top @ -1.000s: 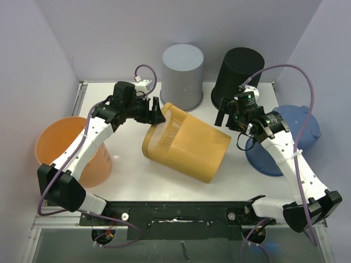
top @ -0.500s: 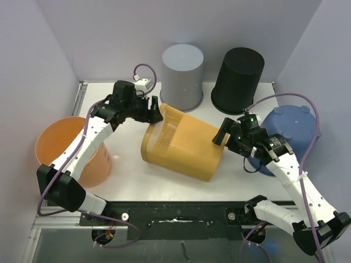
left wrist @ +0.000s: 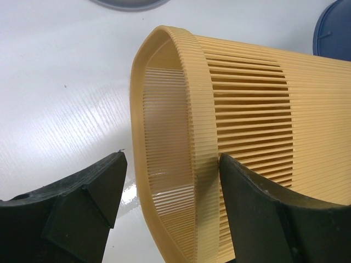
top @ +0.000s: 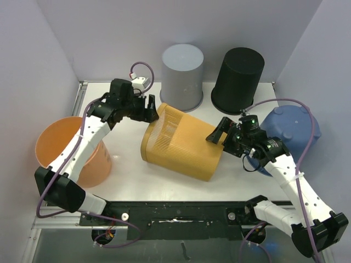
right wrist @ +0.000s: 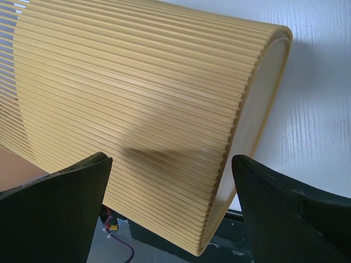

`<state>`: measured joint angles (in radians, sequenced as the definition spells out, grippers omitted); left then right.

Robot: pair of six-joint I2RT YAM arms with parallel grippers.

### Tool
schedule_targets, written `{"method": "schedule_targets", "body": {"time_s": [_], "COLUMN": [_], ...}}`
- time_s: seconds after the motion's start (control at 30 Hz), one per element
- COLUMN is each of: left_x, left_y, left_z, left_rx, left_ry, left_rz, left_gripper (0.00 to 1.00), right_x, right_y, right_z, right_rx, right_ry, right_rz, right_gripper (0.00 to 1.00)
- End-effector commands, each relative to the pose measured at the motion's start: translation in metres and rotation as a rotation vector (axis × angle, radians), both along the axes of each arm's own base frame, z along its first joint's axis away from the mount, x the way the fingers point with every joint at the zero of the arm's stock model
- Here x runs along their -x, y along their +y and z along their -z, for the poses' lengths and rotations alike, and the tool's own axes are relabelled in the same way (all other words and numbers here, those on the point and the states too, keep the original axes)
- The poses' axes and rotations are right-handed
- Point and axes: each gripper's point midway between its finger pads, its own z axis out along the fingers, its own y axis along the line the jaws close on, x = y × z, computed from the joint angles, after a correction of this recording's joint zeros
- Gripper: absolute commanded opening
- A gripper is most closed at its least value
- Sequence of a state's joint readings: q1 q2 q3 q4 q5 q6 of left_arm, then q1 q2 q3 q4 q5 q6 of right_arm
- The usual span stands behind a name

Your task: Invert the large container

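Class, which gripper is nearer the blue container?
Right. The right gripper is a short way left of the blue container; the left gripper is across the yellow basket.

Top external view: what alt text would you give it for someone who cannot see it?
A yellow slatted container lies on its side on the white table, the left gripper open at its rim end, the right gripper open at its base end. An orange bucket sits at left, a grey bin and a black bin behind, a blue bin at right.

The left gripper point(top: 152, 111) is pointing right, jaws spread; the right gripper point(top: 215, 136) is pointing left, jaws gaping wide.
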<state>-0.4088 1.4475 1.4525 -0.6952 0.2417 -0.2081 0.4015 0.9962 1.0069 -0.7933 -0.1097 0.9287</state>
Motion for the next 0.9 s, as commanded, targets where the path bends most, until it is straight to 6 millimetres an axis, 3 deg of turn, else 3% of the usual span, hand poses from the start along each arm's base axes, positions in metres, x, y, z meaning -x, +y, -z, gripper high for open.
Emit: {"method": "schedule_targets", "body": {"time_s": [0.0, 0.1, 0.23, 0.43, 0.63, 0.77, 0.87], "left_x": [0.002, 0.007, 0.006, 0.001, 0.001, 0.001, -0.001], "left_y": [0.01, 0.007, 0.016, 0.031, 0.027, 0.029, 0.033], "left_z": [-0.051, -0.06, -0.057, -0.037, -0.015, -0.016, -0.028], "left_rx": [0.043, 0.105, 0.112, 0.094, 0.123, 0.121, 0.119], "left_ry": [-0.112, -0.104, -0.085, -0.032, 0.029, 0.022, -0.015], "left_rz": [-0.013, 0.023, 0.0, -0.069, -0.057, -0.066, -0.076], "left_gripper": [0.68, 0.67, 0.67, 0.67, 0.66, 0.65, 0.65], "right_x": [-0.005, -0.005, -0.006, -0.001, -0.002, -0.004, -0.003], "right_y": [0.008, 0.009, 0.011, 0.009, 0.007, 0.009, 0.009], "right_z": [-0.018, -0.018, -0.02, -0.022, -0.029, -0.032, -0.03], "right_rx": [-0.073, -0.082, -0.084, -0.071, -0.057, -0.069, -0.067], "right_ry": [-0.065, -0.064, -0.071, -0.057, -0.08, -0.091, -0.09], "right_rz": [-0.022, -0.032, -0.041, -0.054, -0.061, -0.068, -0.067], "right_gripper": [0.98, 0.98, 0.98, 0.98, 0.98, 0.98, 0.98]}}
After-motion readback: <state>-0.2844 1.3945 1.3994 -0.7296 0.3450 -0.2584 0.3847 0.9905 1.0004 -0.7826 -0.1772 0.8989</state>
